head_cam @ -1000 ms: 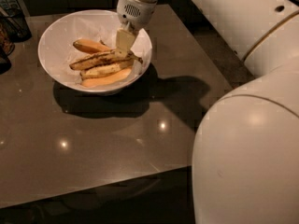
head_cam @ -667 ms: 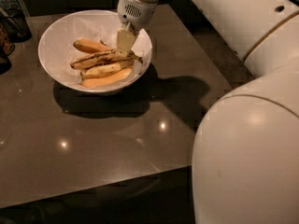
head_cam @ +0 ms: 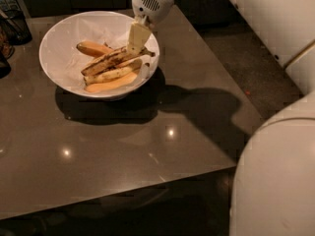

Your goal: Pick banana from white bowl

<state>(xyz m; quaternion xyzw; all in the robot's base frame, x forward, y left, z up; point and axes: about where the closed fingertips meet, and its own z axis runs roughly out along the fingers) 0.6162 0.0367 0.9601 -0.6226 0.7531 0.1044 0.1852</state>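
The white bowl (head_cam: 55, 37) stands at the back left of the dark table. The long banana (head_cam: 109, 61), yellow with heavy dark streaks, lies across the bowl's middle on top of the others, its dark stem end pointing right. My gripper (head_cam: 137, 42) reaches down from the white wrist (head_cam: 150, 1) at the bowl's right side. It sits right at the right end of that banana. The contact itself is hidden by the gripper.
Other bananas lie in the bowl: a smooth orange one (head_cam: 91, 48) behind, a spotted one (head_cam: 112, 74) and a pale one (head_cam: 110, 85) in front. Dark objects (head_cam: 15, 26) stand at the table's left edge. My white body (head_cam: 275, 181) fills the lower right.
The gripper stays at the right end of the streaked banana. The upper arm on the right has shifted slightly. The bowl has not moved.
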